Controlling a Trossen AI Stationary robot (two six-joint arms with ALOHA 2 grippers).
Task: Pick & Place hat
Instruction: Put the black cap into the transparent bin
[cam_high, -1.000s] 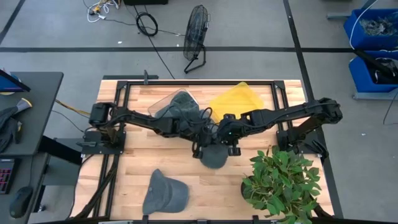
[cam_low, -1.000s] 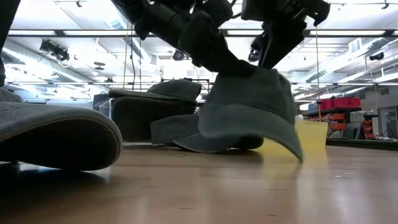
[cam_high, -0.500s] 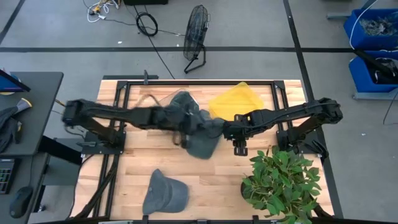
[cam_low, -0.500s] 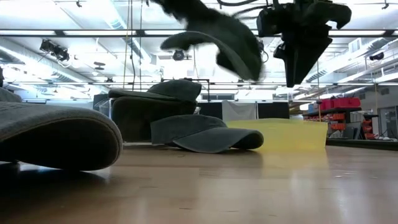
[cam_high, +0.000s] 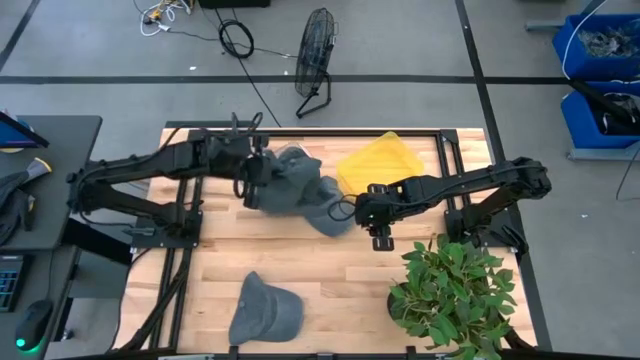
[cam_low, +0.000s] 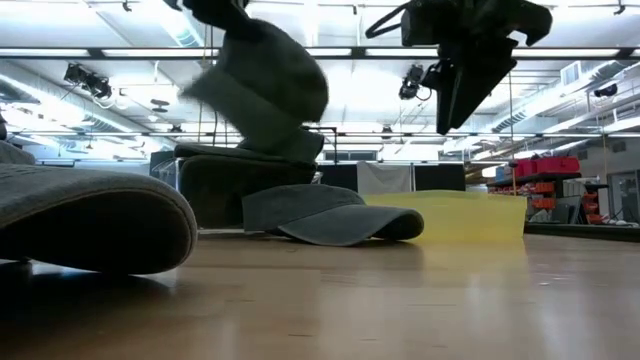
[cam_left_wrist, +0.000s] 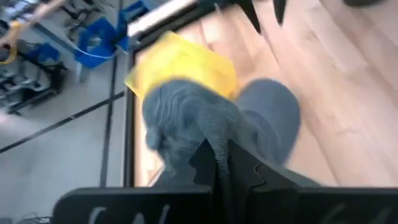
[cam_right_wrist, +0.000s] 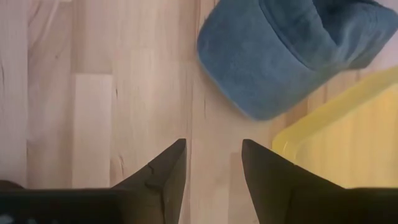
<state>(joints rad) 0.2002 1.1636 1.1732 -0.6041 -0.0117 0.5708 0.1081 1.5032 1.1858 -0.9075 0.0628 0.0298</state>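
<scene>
My left gripper (cam_high: 255, 182) is shut on a grey cap (cam_high: 283, 188) and holds it high over the table's far left part; in the low view that cap (cam_low: 265, 85) hangs well above the wood. A second grey cap (cam_high: 335, 215) lies flat on the table beside the yellow bin (cam_high: 378, 163), brim down (cam_low: 330, 222). My right gripper (cam_high: 377, 222) hovers open just to the right of this lying cap (cam_right_wrist: 280, 56), fingers pointing down, touching nothing. A third cap (cam_high: 265, 312) rests near the table's near edge. My left gripper pinches a bunched fold of the cap's cloth (cam_left_wrist: 217, 144) between its two fingers. The rest of the cap (cam_left_wrist: 180, 115) hangs slack beyond the fingers, lifted clear of the table. Which part of the cap the fold belongs to, I cannot tell.
A bin holding more caps (cam_low: 250, 165) stands at the far left, partly under the held cap. A potted plant (cam_high: 452, 290) fills the near right corner. Bare wood lies between the lying cap and the near cap.
My left gripper has swung the cap from low over the table's middle, up and toward the far left, over the bin of caps. The cap has gone from hanging just above the wood to high in the air. My right gripper has stayed near the middle.
</scene>
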